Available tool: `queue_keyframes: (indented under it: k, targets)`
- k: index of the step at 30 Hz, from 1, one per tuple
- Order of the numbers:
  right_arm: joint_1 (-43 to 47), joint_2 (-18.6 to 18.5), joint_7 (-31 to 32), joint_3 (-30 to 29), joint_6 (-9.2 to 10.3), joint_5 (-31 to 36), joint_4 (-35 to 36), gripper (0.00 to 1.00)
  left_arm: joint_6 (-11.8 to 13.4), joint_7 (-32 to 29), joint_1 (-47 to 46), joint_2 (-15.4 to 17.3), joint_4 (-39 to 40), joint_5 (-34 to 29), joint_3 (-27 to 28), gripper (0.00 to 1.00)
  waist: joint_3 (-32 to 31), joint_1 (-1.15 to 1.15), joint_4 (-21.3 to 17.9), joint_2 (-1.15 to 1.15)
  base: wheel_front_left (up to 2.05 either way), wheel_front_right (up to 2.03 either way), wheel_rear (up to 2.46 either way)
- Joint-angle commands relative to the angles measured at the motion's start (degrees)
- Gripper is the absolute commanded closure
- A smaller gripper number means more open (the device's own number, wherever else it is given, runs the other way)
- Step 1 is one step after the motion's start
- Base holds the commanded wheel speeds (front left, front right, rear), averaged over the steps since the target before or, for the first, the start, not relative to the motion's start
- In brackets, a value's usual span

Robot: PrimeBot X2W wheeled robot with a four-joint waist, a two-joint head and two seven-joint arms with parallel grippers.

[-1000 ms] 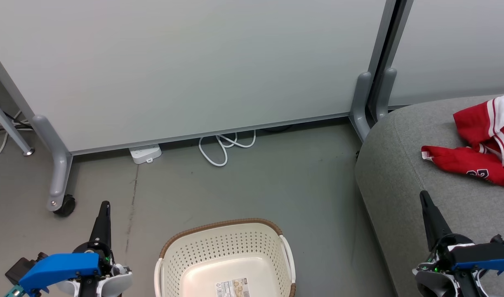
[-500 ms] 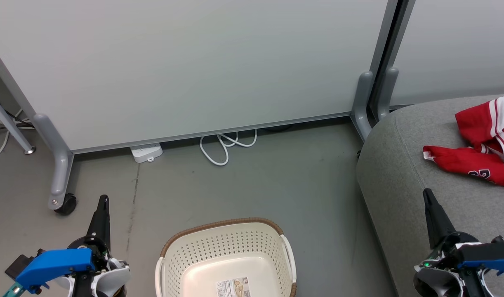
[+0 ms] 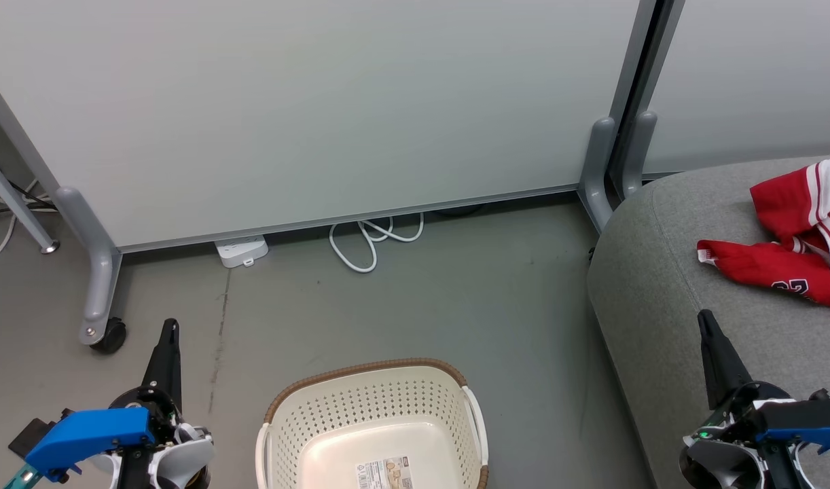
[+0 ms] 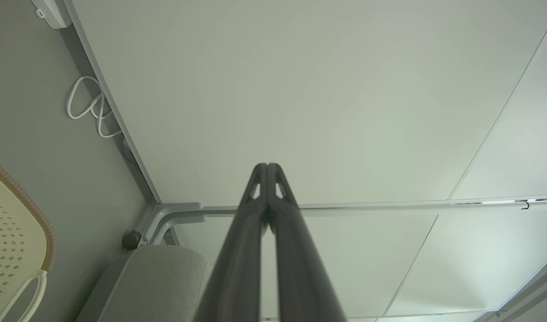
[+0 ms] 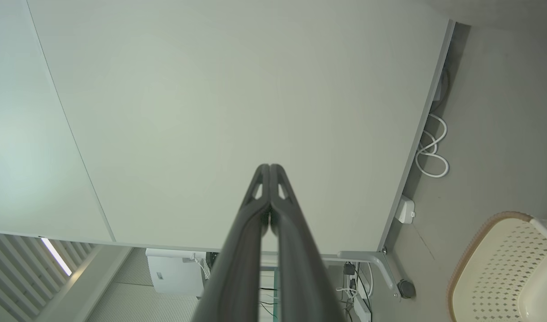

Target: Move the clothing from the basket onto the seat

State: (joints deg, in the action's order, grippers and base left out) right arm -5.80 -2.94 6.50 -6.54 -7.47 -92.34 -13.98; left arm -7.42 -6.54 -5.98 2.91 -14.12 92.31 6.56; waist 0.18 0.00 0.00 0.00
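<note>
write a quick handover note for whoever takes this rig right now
The left pincer is shut and empty, left of the basket.
The right pincer is shut and empty, by the seat.
The clothing lies in a red heap on the seat, partly cut off by the frame.
The basket stands on the floor; the part in view is empty.
Done: the clothing looks moved.
To do: probably nothing; check the basket's unseen near end.

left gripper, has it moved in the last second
Yes, slightly: the left gripper, shut, has edged up the view, its tip now higher against the partition's caster wheel.
</note>
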Motion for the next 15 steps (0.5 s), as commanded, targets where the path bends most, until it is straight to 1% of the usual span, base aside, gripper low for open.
queue_keyframes:
  k: [1,15]
  targets:
    - [-0.78,0.13,0.12,-0.12,-0.04,-0.13,-0.09,1.0,-0.12,-0.25,-0.57,-0.07,0.22,0.12,0.12,1.0,0.0,0.0,0.0,0.0,0.0,0.0,0.0]
    - [-0.75,0.12,0.12,-0.11,-0.04,-0.14,-0.09,1.0,-0.12,-0.23,-0.57,-0.07,0.22,0.14,0.11,1.0,0.0,0.0,0.0,0.0,0.0,0.0,0.0]
